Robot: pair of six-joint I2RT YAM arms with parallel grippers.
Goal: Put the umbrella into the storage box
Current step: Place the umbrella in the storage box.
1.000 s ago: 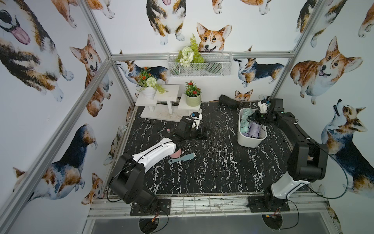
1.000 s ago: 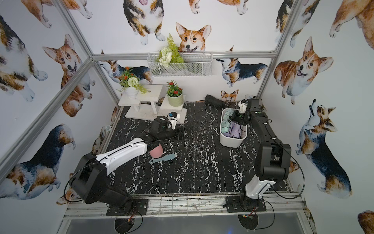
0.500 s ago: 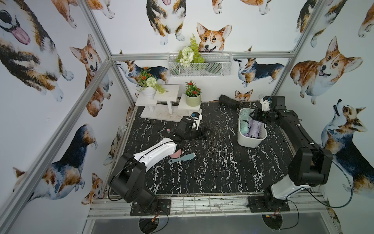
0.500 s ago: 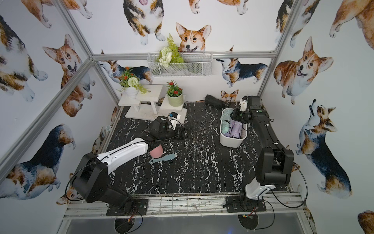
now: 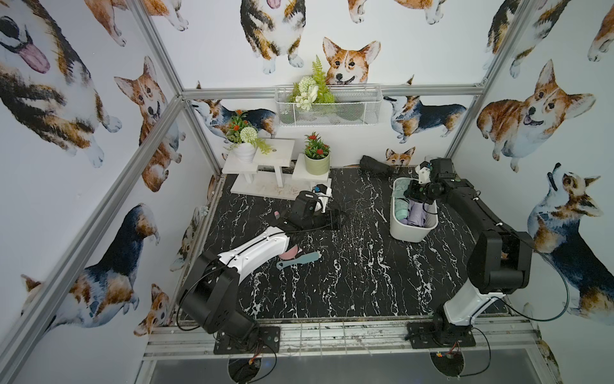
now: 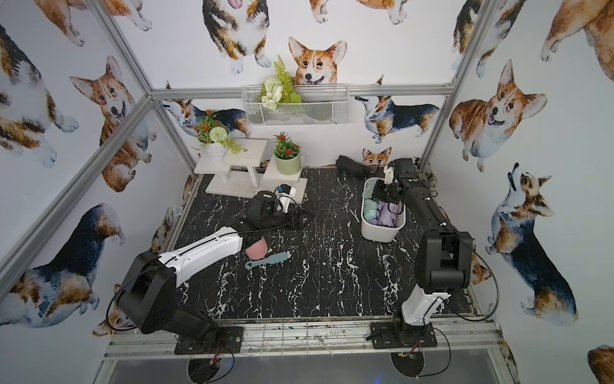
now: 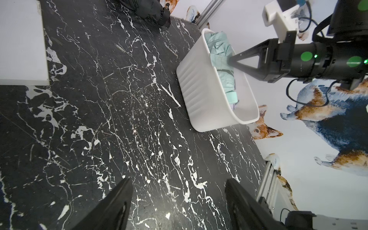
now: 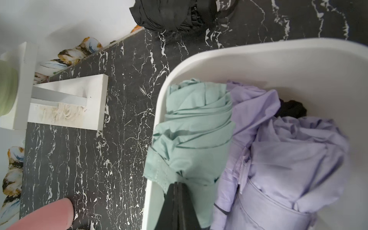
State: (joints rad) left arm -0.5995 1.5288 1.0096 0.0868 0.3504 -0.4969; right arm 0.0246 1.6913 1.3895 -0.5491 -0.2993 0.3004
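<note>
I'm looking down at the black marble table (image 5: 349,282). My right arm (image 5: 478,212) reaches over the white storage box (image 5: 407,232), which stands toward the right rear of the table. My left arm (image 5: 255,249) lies low across the left middle.

Inside the box, a mint umbrella (image 8: 195,127) and a lilac umbrella (image 8: 288,151) lie folded side by side. A black umbrella (image 5: 375,164) lies on the table against the back wall, just behind the box.

The right gripper (image 8: 176,184) has its jaws pressed together, tips against the mint fabric. I cannot tell whether any cloth is pinched. The left gripper (image 7: 178,180) is spread wide, holding nothing. A small blue brush (image 5: 299,260) lies beside the left arm.
</note>
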